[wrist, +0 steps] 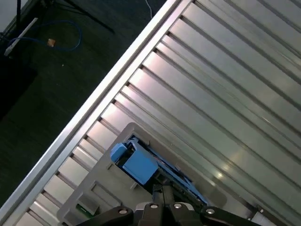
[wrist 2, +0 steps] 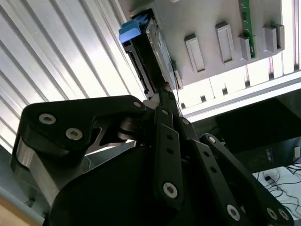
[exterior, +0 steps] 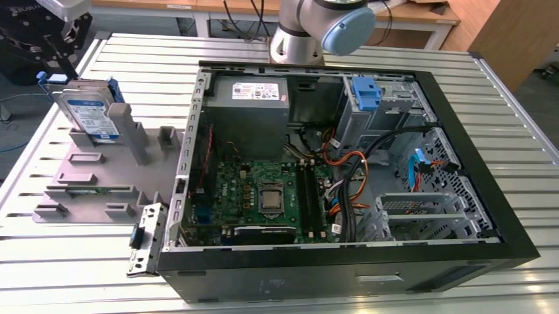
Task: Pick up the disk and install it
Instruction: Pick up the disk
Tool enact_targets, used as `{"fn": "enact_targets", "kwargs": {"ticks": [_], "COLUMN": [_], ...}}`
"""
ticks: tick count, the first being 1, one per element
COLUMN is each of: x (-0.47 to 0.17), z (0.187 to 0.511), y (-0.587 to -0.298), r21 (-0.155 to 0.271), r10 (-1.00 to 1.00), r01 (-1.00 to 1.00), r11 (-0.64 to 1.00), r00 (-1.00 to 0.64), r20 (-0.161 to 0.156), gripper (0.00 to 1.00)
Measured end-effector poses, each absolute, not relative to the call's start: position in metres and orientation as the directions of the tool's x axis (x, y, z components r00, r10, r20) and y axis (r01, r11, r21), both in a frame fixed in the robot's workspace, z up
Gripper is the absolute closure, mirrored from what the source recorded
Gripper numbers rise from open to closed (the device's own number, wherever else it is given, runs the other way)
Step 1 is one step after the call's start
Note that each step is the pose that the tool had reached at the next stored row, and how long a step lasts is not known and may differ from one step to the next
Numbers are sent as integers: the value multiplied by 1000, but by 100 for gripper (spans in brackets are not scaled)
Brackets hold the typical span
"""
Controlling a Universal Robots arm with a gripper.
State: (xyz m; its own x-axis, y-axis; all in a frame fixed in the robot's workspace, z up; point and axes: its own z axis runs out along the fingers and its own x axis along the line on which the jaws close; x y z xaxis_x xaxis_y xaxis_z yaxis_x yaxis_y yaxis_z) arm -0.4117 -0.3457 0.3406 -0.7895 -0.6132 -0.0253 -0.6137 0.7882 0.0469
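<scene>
The disk [exterior: 88, 112], silver with a white-and-blue label and blue rails, stands on edge in a slot of the grey fixture [exterior: 96, 186] at the exterior view's left. My black gripper [exterior: 54, 73] hangs just above the disk's upper corner. In both wrist views the disk [wrist 2: 146, 49] [wrist: 141, 165] lies right beyond the fingertips, its blue rail end toward the camera. The gripper [wrist 2: 164, 94] [wrist: 162, 189] looks shut, fingers pressed together with no gap. I cannot tell whether the tips touch the disk's edge.
An open computer case [exterior: 454, 258] fills the middle and right of the slatted metal table [exterior: 489, 85]. Inside are a grey power supply [exterior: 253, 98], a motherboard [exterior: 262, 196], loose cables and a drive cage with a lone blue bracket [exterior: 367, 95]. The arm's base [exterior: 306, 33] stands behind the case.
</scene>
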Motion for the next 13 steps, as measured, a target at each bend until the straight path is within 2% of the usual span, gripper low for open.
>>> {"fn": "enact_targets", "kwargs": {"ticks": [13], "x": [-412], "z": [339], "y": [-346], "r21": [47], "r10": [-773], "r01": [-773], "r11": [633], "r00": [-634], "r20": [-25], "gripper": [89]}}
